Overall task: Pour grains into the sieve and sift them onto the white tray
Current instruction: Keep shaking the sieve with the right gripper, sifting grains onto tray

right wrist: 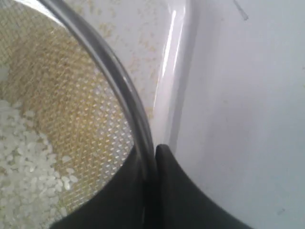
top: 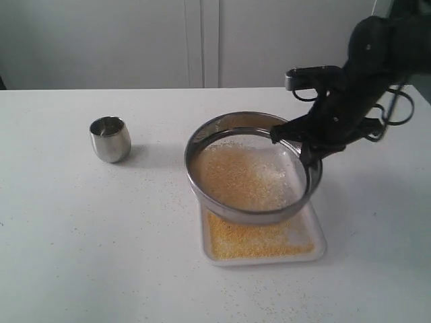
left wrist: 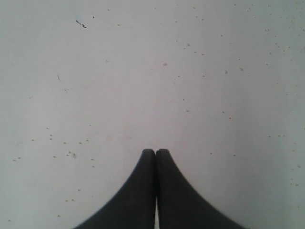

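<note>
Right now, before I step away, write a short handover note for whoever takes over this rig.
Left gripper: shut, empty, over the table, away from the work.
Right gripper: shut on the rim of the sieve, holding it tilted above the white tray.
Grains: poured into the sieve. Fine yellow ones cover much of the tray; whitish kernels lie on the mesh with some yellow.
Steel cup: upright on the table, left of the sieve.
Left to do: probably more sifting, then set the sieve down.
</note>
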